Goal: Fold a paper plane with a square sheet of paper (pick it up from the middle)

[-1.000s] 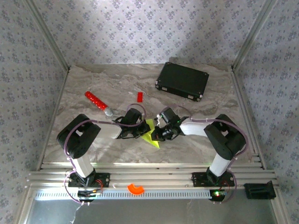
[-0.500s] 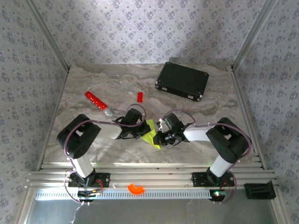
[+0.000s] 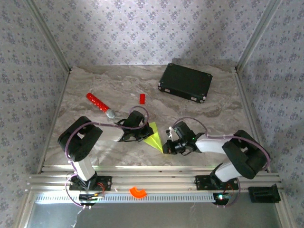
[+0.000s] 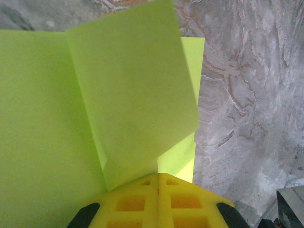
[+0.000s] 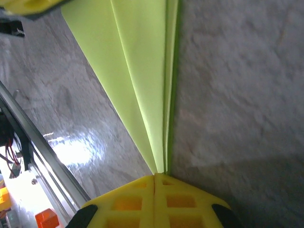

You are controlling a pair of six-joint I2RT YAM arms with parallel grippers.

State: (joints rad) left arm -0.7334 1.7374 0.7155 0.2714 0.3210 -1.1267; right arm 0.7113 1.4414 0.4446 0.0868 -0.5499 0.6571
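left tool (image 3: pixel 144 133) and right tool (image 3: pixel 167 145), seen from above, sit at opposite ends of the lime paper plane (image 3: pixel 153 137), which lies between them on the table (image 3: pixel 95 85). at the left wrist, the fingers (image 4: pixel 137 199) are pressed together on a raised flap, with the rest of the paper spreading ahead and to the left. at the right wrist, the fingers (image 5: pixel 128 202) are clamped on the pointed tip, and the creased layers fan away ahead. if the arms pull apart unevenly, the thin paper could tear or slip free. letting go too soon could let the flap spring open.
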